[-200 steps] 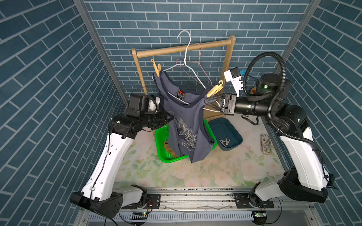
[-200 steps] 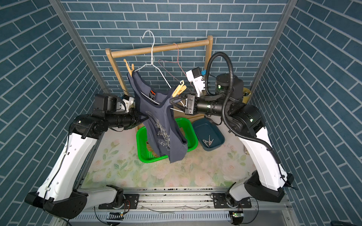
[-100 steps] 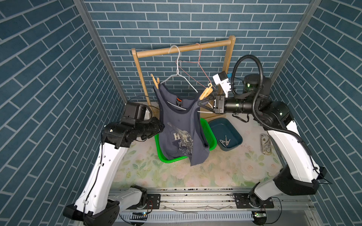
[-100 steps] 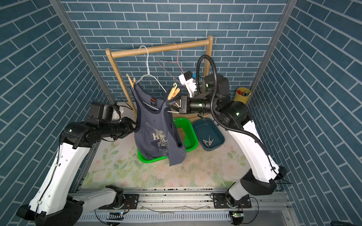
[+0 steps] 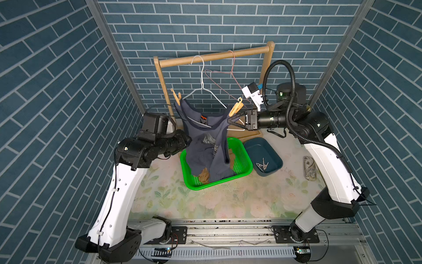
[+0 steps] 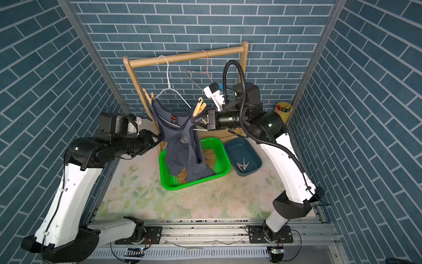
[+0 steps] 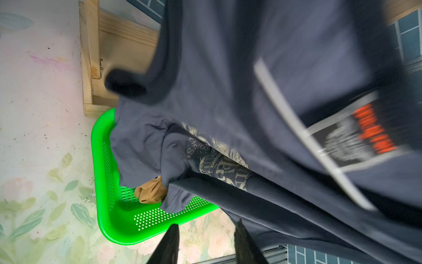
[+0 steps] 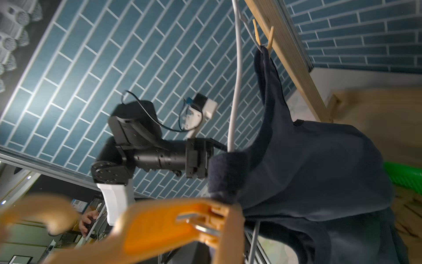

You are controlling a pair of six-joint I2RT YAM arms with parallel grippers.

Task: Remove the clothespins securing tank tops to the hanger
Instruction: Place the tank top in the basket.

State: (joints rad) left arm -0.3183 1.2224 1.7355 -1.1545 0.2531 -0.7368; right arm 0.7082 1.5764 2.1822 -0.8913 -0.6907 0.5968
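Clothespin (image 5: 236, 107) on strap of dark top (image 5: 201, 148); strap just below it pinched in closed right gripper (image 5: 229, 120). Left gripper (image 7: 205, 225) part open beside cloth, holding nothing; hem down in green basket (image 5: 244, 160).

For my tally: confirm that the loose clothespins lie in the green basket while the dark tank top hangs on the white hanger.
Wrong container: the loose clothespins lie in the dark blue bin beside the green basket, as both top views show. The dark tank top does hang on the white hanger.

Nearest clothespin (image 8: 159, 226) blurred, cropped by frame edge
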